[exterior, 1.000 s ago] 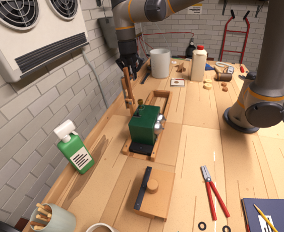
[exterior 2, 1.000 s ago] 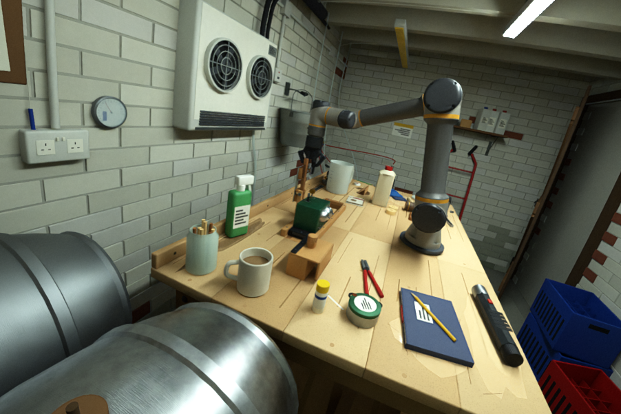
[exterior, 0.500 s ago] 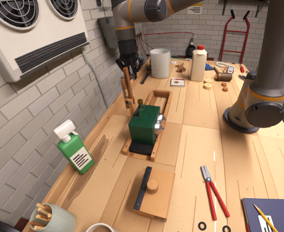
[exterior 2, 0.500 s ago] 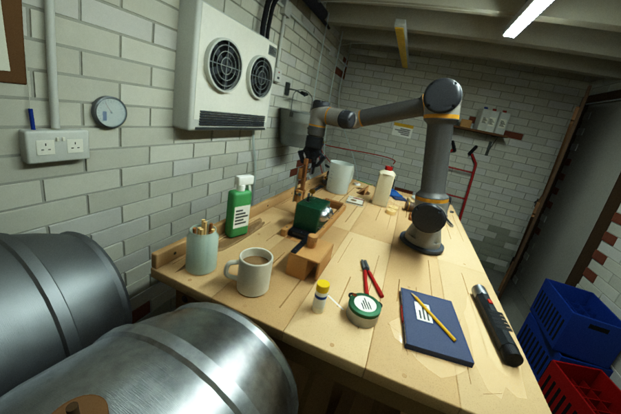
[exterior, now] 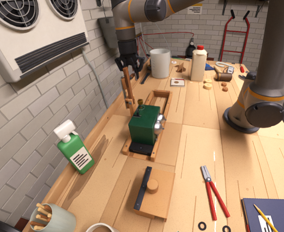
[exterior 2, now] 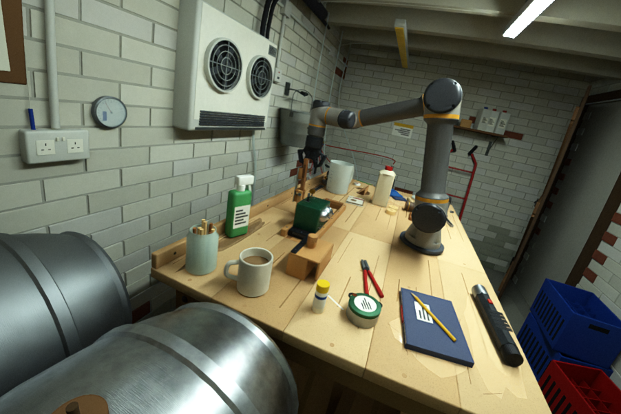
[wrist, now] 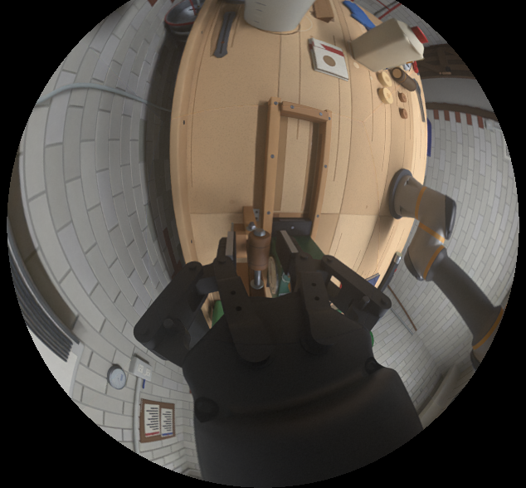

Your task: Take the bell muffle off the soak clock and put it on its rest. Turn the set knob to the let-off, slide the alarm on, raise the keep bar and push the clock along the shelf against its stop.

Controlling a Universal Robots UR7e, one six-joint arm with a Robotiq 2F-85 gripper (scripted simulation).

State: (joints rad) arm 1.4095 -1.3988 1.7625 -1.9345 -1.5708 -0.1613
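Note:
The green soak clock (exterior: 143, 126) sits at the near end of its wooden shelf track (exterior: 153, 118), two metal bells (exterior: 159, 124) on its right side. A small knob (exterior: 139, 101) stands on its top. The wooden keep bar (exterior: 128, 88) stands raised, nearly upright, on its post beside the clock's far left corner. My gripper (exterior: 129, 66) is at the bar's top end, open, holding nothing; the bar's tip (wrist: 258, 251) lies between the fingers. The round muffle (exterior: 152, 186) rests on the wooden block (exterior: 154, 193) near the track's front.
The brick wall (exterior: 62, 100) runs close along the left of the bar. A white bucket (exterior: 160, 63) and a white bottle (exterior: 198, 64) stand beyond the track's far stop (exterior: 161, 92). A green spray bottle (exterior: 74, 147) stands near the wall. Red pliers (exterior: 212, 191) lie to the right.

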